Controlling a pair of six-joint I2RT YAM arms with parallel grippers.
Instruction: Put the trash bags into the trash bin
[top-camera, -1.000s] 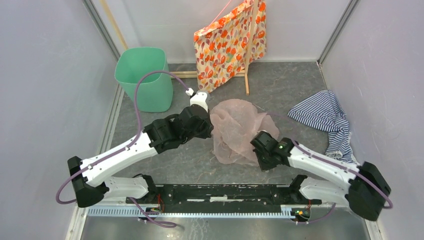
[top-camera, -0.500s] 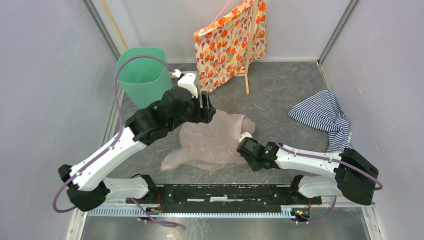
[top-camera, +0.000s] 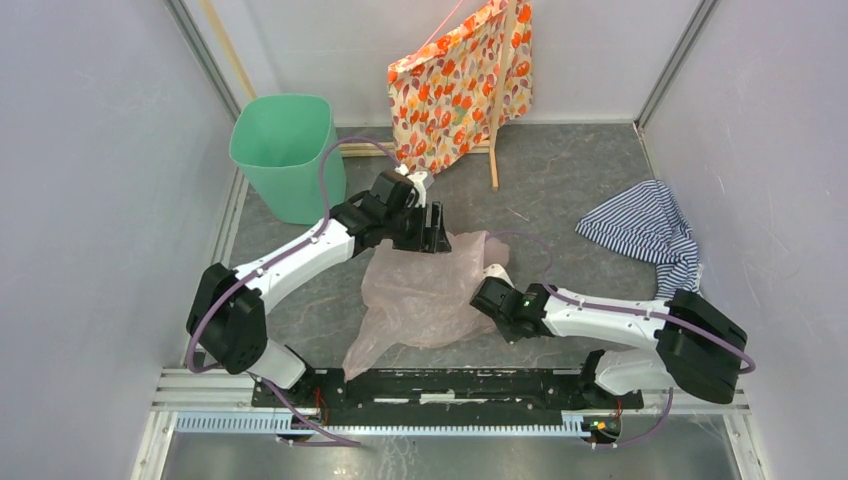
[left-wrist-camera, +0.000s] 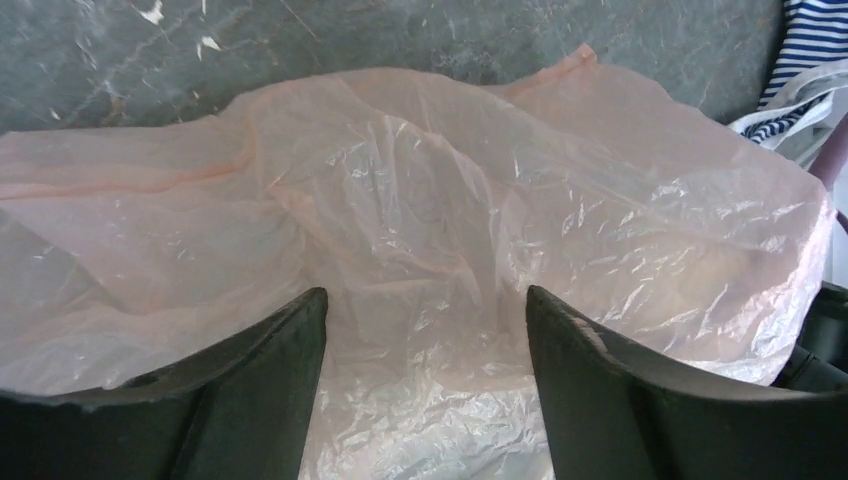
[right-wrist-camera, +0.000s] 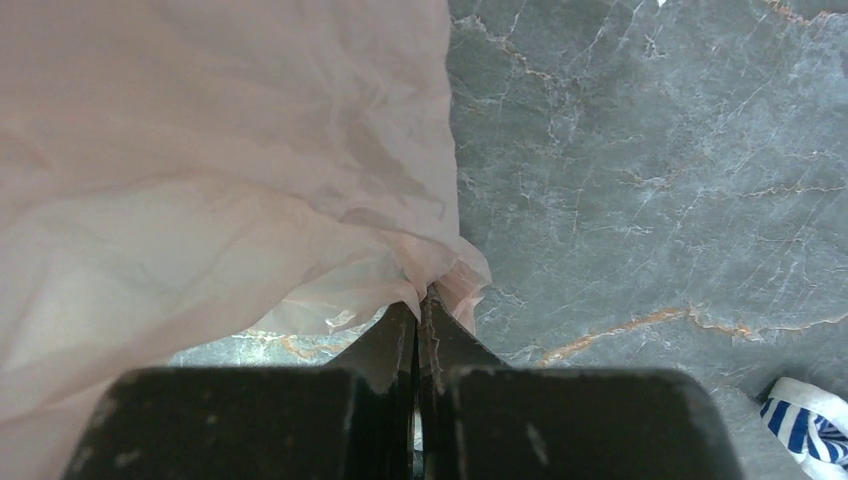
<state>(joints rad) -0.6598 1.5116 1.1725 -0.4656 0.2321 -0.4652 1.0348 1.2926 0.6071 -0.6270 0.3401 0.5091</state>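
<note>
A thin, pale pink trash bag (top-camera: 420, 300) lies crumpled and spread on the grey floor mid-table. My left gripper (top-camera: 432, 230) hovers over its far edge, open; in the left wrist view the film of the trash bag (left-wrist-camera: 420, 180) lies under and between the two spread fingers of the left gripper (left-wrist-camera: 425, 295), not pinched. My right gripper (top-camera: 487, 296) is at the bag's right edge, and the right gripper (right-wrist-camera: 424, 292) is shut on a gathered fold of the trash bag (right-wrist-camera: 200, 180). The mint-green trash bin (top-camera: 285, 150) stands upright at the far left, apart from the bag.
An orange floral bag (top-camera: 460, 90) leans on a wooden stick (top-camera: 497, 110) at the back wall. A blue-striped cloth (top-camera: 650, 235) lies at the right, near the side wall; the striped cloth (left-wrist-camera: 810, 40) also shows in the left wrist view. Walls enclose left, right and back.
My left gripper opened and let go of the bag, then came down over its far edge. The bag spread out and sagged toward the near left. My right gripper moved left, staying shut.
</note>
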